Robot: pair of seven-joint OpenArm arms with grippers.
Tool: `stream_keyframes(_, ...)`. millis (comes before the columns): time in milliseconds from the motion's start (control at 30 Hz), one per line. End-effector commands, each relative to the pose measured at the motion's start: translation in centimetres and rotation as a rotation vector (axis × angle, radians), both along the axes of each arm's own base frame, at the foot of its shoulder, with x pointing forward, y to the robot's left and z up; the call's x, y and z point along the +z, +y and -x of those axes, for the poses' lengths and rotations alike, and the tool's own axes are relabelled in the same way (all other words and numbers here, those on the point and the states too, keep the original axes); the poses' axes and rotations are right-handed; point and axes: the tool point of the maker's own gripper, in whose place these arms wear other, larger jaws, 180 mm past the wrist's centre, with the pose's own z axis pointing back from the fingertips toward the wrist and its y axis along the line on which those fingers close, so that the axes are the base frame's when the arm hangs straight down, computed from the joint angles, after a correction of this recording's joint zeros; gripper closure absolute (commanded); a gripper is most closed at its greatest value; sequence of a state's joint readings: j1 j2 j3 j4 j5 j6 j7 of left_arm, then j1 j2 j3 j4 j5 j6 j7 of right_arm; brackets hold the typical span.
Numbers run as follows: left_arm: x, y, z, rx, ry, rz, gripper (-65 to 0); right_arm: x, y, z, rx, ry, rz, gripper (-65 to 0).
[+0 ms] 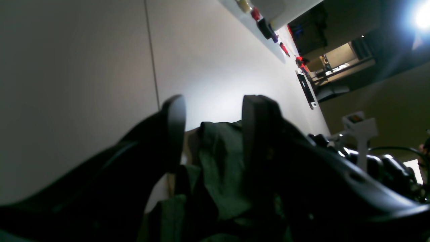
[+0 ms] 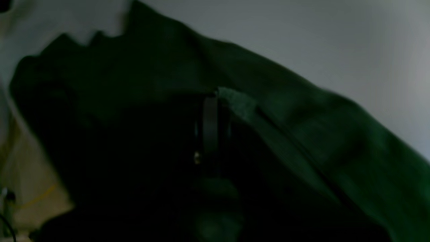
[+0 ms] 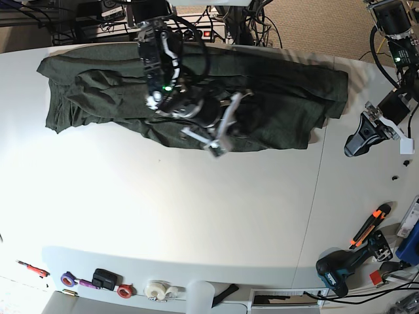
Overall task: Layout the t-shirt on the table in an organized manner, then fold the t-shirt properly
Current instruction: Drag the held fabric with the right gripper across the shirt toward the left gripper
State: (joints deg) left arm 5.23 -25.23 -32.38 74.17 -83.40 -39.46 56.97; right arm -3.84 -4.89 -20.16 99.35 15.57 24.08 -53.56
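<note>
Looking down from the base view, I see the white desk [image 3: 196, 216] filling nearly the whole frame. The dark green t-shirt [image 3: 98, 91] lies rumpled in a long band across the upper part. My right pincer [image 3: 226, 127], upper centre, is closed on a fold of the t-shirt, cloth pinched between its fingers [image 2: 210, 124]. My left pincer [image 1: 213, 134] stands partly open in its wrist view, shirt cloth showing below, beyond its fingers.

Soft, matt, faintly heathered dark green cloth on the t-shirt [image 3: 105, 98], rumpled; smooth white top with slight sheen on the table [image 3: 196, 216].
</note>
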Motion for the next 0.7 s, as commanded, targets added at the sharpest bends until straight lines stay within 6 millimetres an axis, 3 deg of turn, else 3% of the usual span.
stream_keyframes(0,1.7,0.7,-0.7,0.010,-0.057,-0.003,-25.7,1.8,1.4,-0.5,0.032,-0.053,-0.045,0.0)
stream_keyframes(233,1.7,0.7,-0.7,0.010,-0.057,-0.003,-25.7,3.7,6.1,0.6,0.142,-0.130,-0.048,0.0)
stream_keyframes(667,1.7,0.7,-0.7,0.010,-0.057,-0.003,-25.7,7.0,8.4,-0.1,0.235,-0.228,-0.107,0.0)
